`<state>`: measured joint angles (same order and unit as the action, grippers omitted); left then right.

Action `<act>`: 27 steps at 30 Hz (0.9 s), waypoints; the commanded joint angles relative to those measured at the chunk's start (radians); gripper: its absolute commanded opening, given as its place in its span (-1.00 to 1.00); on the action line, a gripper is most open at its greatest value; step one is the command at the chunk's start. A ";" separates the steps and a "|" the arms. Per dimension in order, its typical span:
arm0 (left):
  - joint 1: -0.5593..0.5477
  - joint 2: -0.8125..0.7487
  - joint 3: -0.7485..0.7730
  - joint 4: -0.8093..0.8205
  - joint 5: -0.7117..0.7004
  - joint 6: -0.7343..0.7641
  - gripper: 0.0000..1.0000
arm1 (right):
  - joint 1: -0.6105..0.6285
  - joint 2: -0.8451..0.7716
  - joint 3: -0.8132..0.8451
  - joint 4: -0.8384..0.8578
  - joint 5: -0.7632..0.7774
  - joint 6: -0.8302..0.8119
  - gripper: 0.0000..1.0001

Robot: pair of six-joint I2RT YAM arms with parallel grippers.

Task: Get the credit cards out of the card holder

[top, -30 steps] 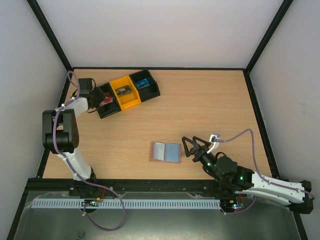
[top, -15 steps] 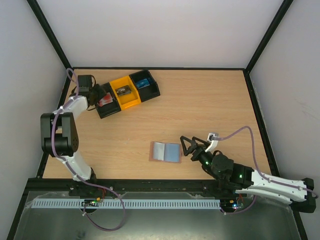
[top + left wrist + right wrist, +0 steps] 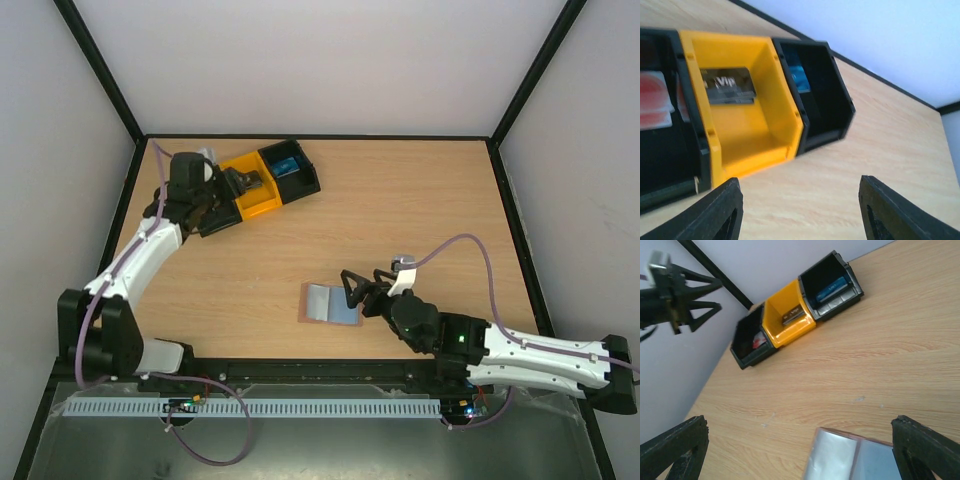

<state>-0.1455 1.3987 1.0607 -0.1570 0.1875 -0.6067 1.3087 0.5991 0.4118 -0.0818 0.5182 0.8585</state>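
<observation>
The card holder [image 3: 328,303] lies spread flat on the table, brown edge around a pale greyish inside, also low in the right wrist view as the card holder [image 3: 860,460]. I cannot tell whether any card is in it. My right gripper [image 3: 350,290] hangs open at its right edge, nothing between the fingers [image 3: 925,452]. My left gripper [image 3: 243,183] is open and empty over the front of the yellow bin [image 3: 740,130]. A dark card [image 3: 729,85] lies in that bin, a red card [image 3: 655,97] in the black bin to its left, a blue card [image 3: 799,79] in the black bin on the right.
The three bins [image 3: 262,180] stand in a slanted row at the back left, near the left wall frame [image 3: 120,230]. Bare wood table [image 3: 420,210] stretches between the bins and the holder and on to the right.
My left arm has swung from the left black bin over to the yellow one, its jaws opening on the way. My right gripper has moved only slightly left, above the holder's right edge.
</observation>
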 commanded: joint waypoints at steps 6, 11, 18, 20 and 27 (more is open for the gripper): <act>-0.120 -0.258 -0.248 -0.062 0.098 0.026 0.43 | -0.042 0.141 0.062 -0.067 -0.005 -0.009 0.95; -0.206 -0.336 -0.402 -0.051 0.119 -0.018 0.43 | -0.124 0.182 0.022 -0.050 -0.105 -0.001 0.99; -0.350 -0.393 -0.577 0.079 0.144 -0.135 0.42 | -0.192 0.263 -0.007 -0.104 -0.165 0.031 0.90; -0.389 -0.389 -0.609 0.125 0.145 -0.165 0.42 | -0.193 0.269 -0.016 -0.119 -0.179 0.026 0.78; -0.484 -0.306 -0.686 0.313 0.161 -0.250 0.43 | -0.217 0.267 -0.028 -0.224 -0.146 0.089 0.32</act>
<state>-0.5934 1.0435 0.3958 0.0128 0.3275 -0.7944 1.1107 0.8654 0.3950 -0.2146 0.3538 0.9031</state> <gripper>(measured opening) 0.713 0.719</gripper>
